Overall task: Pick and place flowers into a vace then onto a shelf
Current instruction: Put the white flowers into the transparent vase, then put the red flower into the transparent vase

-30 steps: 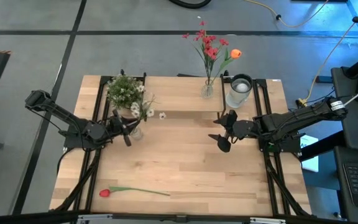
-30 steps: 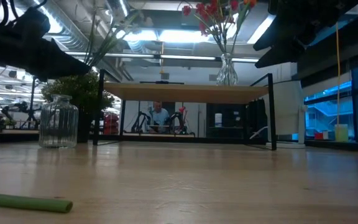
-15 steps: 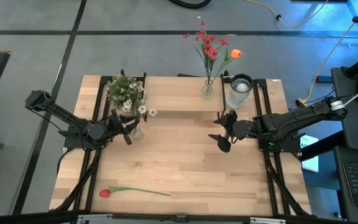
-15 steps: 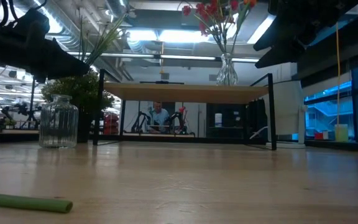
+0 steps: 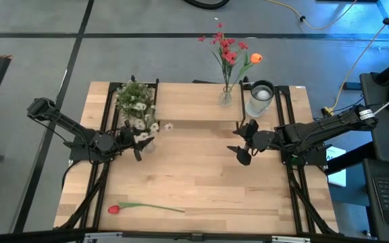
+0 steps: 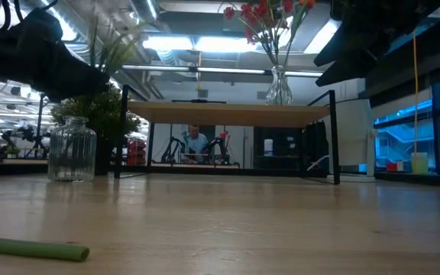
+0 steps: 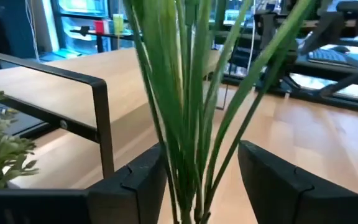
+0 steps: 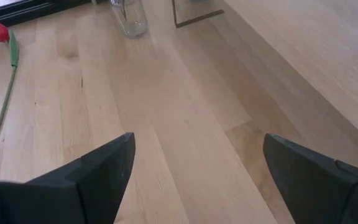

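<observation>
My left gripper (image 5: 138,144) (image 7: 201,163) is letting go of the white-blossom sprig (image 5: 147,126), just above the empty ribbed glass vase (image 5: 148,142) (image 6: 72,148) that stands on the table in front of the shelf (image 5: 194,101). A second vase (image 5: 225,96) stands on the shelf and holds the red spray and the orange tulip (image 5: 254,59). The red tulip (image 5: 144,206) (image 8: 4,37) lies flat near the table's near edge. My right gripper (image 5: 242,144) (image 8: 197,186) is open and hovers over the table's right middle, touching nothing. My left gripper has the sprig's bundle of thin green stems (image 7: 188,143) loose between its two parted fingers (image 7: 138,180), coming about level from the table's left. The sprig is coming loose. Its stems (image 6: 113,46) rise nearly upright from the fingers, with the blossoms overhead.
A bushy green potted plant (image 5: 134,96) stands at the shelf's left end and a clear jar (image 5: 260,99) at its right end. Black frame rails run along both table sides. Bare tabletop (image 5: 194,169) lies between the arms.
My left gripper has begun to open on the sprig. The stems, which leaned toward the table's right, now stand closer to upright. The white blossoms have swung toward the table's left, nearer the potted plant.
</observation>
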`<state>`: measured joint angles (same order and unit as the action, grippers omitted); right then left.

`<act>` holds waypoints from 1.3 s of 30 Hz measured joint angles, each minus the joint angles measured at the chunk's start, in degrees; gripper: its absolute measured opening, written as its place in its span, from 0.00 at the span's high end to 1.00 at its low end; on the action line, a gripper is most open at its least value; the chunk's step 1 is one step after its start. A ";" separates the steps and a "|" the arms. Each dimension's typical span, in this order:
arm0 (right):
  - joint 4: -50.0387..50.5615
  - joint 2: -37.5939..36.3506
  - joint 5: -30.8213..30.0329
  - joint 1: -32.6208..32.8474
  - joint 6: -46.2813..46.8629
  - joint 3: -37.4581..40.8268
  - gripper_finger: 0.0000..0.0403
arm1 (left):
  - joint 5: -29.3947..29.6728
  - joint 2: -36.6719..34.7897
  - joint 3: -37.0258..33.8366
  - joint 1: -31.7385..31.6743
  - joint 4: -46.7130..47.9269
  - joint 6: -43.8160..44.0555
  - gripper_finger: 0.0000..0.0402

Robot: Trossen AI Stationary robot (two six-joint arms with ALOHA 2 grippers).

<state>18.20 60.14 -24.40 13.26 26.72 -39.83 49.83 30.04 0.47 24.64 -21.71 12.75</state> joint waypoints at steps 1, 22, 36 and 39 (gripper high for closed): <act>0.00 0.00 0.00 0.00 0.00 0.00 0.12 | -0.03 0.00 0.00 0.00 0.44 -0.01 0.53; -0.04 0.00 0.00 0.02 0.00 0.00 0.12 | -3.10 0.00 12.21 0.00 36.78 12.80 0.53; -0.02 0.00 0.00 0.02 -0.11 0.00 0.12 | -9.34 0.00 23.94 0.00 61.32 18.51 0.53; -0.02 0.00 0.00 0.01 -0.15 0.00 0.12 | -11.51 0.00 26.25 -0.02 64.85 19.18 0.53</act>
<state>18.17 60.14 -24.40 13.26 26.57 -39.83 38.32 30.04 26.72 24.62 43.14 31.93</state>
